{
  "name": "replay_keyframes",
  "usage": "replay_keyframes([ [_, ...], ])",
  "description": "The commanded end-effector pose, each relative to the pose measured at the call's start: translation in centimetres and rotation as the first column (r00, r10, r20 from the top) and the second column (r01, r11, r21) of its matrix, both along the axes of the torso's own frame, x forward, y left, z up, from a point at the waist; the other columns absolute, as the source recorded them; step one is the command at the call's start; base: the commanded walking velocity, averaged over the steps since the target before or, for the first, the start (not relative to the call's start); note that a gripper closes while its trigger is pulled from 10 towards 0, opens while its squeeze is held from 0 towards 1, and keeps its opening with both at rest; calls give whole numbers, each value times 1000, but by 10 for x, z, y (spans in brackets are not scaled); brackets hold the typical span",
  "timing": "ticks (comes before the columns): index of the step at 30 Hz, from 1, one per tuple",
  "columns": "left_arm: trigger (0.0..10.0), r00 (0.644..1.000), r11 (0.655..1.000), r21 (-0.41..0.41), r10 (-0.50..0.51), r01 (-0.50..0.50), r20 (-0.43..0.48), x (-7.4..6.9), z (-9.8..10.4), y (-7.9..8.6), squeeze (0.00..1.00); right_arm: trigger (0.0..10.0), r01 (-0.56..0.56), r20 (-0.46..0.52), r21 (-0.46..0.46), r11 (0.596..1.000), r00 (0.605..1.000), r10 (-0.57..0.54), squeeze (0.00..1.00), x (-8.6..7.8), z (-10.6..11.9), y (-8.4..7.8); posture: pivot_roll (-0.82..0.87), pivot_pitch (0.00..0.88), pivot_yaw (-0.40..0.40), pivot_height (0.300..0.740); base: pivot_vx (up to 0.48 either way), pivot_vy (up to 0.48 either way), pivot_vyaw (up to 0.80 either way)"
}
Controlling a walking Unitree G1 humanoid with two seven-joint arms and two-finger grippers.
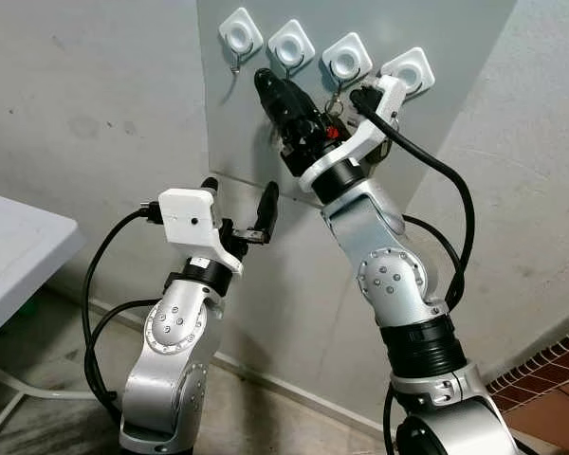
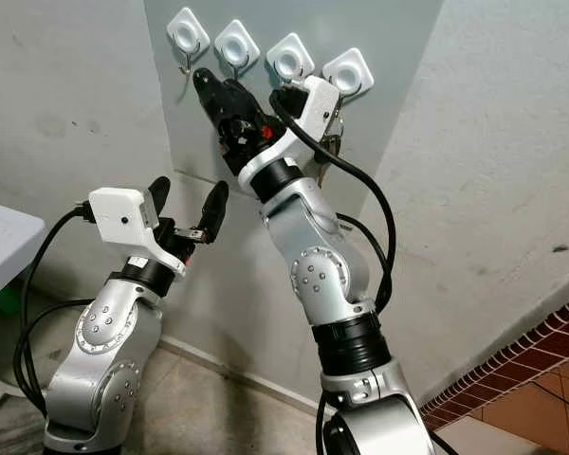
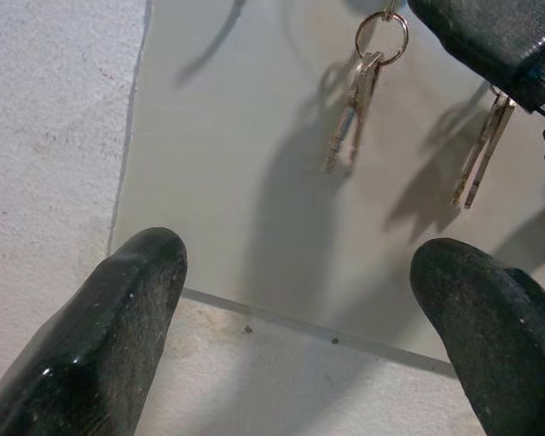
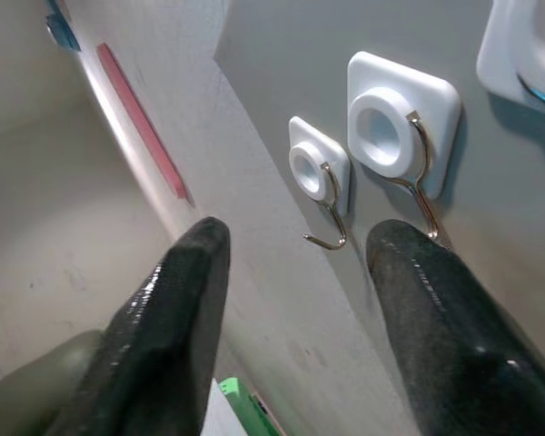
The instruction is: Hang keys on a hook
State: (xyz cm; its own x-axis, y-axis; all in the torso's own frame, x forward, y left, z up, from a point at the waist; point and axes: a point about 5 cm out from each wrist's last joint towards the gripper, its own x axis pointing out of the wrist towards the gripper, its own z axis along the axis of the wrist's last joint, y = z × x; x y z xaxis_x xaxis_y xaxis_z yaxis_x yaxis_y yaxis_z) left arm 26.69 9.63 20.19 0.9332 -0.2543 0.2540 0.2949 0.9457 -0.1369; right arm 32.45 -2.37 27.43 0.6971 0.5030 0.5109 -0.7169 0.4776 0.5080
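A grey panel on the wall carries a row of white hooks. My right gripper is raised against the panel just below the two leftmost hooks and is open with nothing between its fingers. The end hook is bare; the neighbouring hook has its lower tip hidden behind one finger. A bunch of keys hangs by its ring on the panel, and a second bunch hangs beside it, partly behind my right gripper. My left gripper is open, lower, near the panel's bottom edge.
A white table stands at the left. The rough grey wall surrounds the panel. Red tiles edge the floor at the lower right. Black cables loop off both arms.
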Motion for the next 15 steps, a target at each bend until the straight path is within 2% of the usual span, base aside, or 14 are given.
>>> replay_keyframes([
  [1,10000,1000,1000,1,-21,21,-2,0,0,-5,0,10000,-36,-11,75,997,999,37,1000,-10,0,13,64,13,-91,740,0,0,0],
  [15,10000,1000,1000,1,-21,21,-2,0,0,-5,0,10000,-36,-11,75,997,999,37,1000,-10,0,13,64,13,-91,740,0,0,0],
])
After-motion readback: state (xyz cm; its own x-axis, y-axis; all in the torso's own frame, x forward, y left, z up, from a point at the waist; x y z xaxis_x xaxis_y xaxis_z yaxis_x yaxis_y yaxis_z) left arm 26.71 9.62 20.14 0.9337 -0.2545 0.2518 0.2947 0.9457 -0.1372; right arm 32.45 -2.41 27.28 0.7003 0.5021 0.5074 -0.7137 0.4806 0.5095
